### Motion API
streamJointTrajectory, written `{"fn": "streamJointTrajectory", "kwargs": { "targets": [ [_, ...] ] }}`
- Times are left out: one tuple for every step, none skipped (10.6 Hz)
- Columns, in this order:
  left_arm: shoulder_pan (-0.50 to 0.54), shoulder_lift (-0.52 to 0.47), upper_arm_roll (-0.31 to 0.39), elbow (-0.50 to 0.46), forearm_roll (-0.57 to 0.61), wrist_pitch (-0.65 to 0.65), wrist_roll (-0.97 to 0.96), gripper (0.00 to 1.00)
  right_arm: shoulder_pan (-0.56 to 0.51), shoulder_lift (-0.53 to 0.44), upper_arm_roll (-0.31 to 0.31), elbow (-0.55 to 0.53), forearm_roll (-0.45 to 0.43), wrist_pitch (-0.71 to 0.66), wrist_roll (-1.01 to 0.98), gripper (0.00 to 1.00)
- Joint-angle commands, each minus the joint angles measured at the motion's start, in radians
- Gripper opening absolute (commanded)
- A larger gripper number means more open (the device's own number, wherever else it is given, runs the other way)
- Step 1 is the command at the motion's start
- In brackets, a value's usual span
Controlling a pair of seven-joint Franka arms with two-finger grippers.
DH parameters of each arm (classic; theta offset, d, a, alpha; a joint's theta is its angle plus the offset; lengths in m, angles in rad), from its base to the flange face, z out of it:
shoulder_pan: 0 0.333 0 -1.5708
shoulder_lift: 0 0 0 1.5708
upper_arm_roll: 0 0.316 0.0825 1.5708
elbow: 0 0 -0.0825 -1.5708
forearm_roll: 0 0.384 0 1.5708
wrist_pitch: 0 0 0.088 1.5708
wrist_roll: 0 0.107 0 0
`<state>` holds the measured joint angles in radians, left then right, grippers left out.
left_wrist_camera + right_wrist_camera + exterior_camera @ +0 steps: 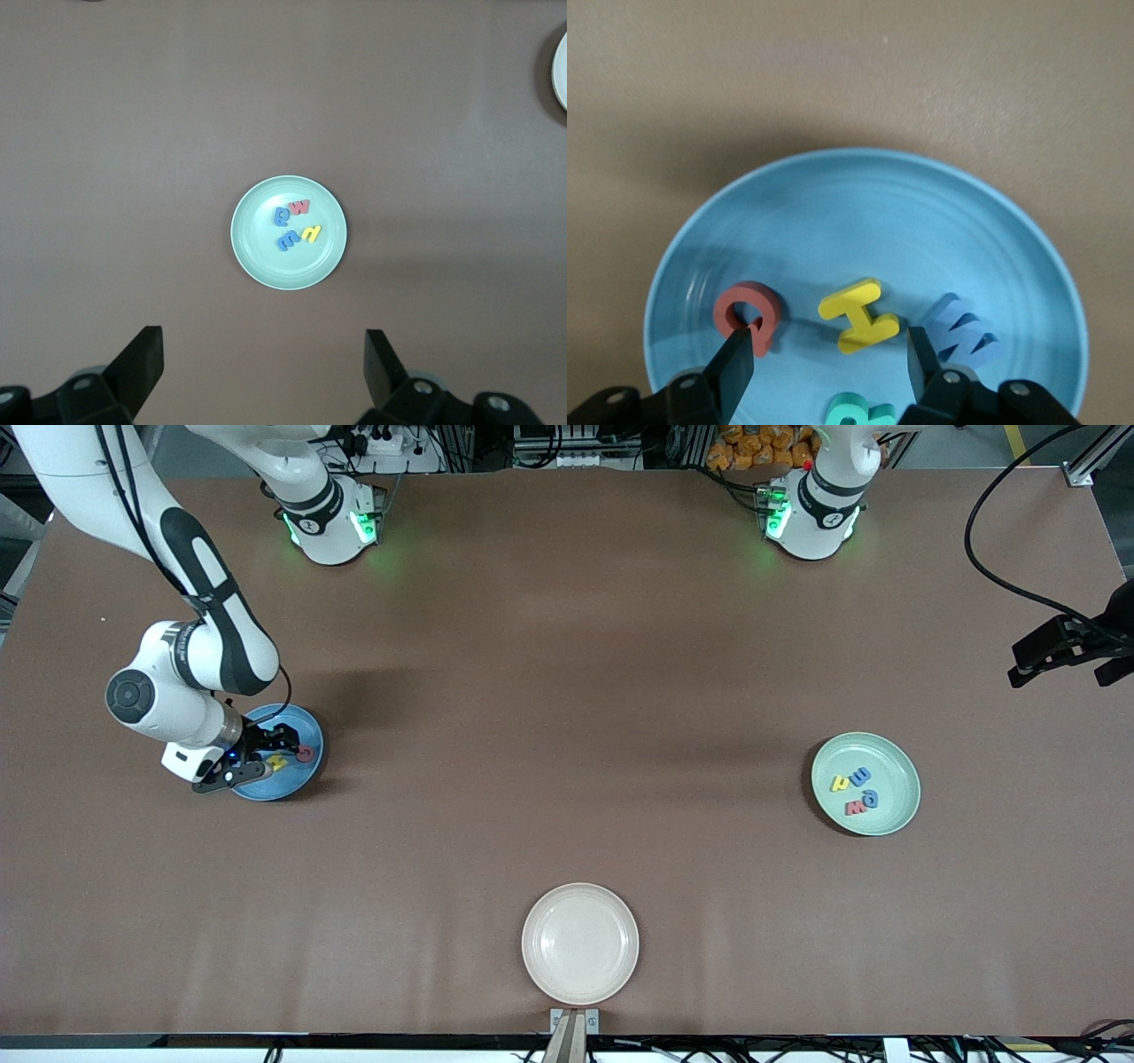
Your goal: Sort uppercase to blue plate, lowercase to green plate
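Foam letter shapes: Q (749, 314), H (859, 316), W (963, 332) and a teal one (blue plate (868, 204)), four more (green plate).

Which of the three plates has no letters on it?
The cream plate, nearest the front camera. The blue plate under the right gripper holds letters, and so does the green plate toward the left arm's end.

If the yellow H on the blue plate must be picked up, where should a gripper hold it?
Probably across the crossbar of the yellow H, coming straight down from above. It lies flat in the blue plate, apart from the neighbouring letters, so the fingers fit into the notches between its two bars.
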<state>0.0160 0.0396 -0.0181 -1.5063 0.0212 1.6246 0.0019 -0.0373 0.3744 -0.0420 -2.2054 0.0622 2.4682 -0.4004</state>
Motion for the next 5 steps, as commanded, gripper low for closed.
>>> {"fn": "streamJointTrajectory", "kwargs": {
  "targets": [
    [0.001,0.002,0.003,0.02,-0.02,-0.023,0.003,1.0,-0.009,-0.032,0.004,0.091,0.025,-0.144,-0.026,0.79],
    [0.001,0.0,0.003,0.02,-0.02,-0.023,0.003,1.0,-0.007,-0.054,-0.01,0.137,0.025,-0.226,-0.026,0.79],
    [0.001,0.0,0.003,0.02,-0.02,-0.023,0.003,1.0,-0.007,-0.07,-0.015,0.189,0.018,-0.303,-0.02,0.79],
    [0.001,0.0,0.003,0.02,-0.02,-0.022,0.003,1.0,-0.006,-0.077,-0.016,0.249,0.011,-0.375,-0.015,0.79],
    [0.001,0.0,0.003,0.02,-0.02,-0.023,0.003,1.0,-0.007,-0.097,-0.016,0.3,0.01,-0.429,-0.014,0.79]
  ]
}}
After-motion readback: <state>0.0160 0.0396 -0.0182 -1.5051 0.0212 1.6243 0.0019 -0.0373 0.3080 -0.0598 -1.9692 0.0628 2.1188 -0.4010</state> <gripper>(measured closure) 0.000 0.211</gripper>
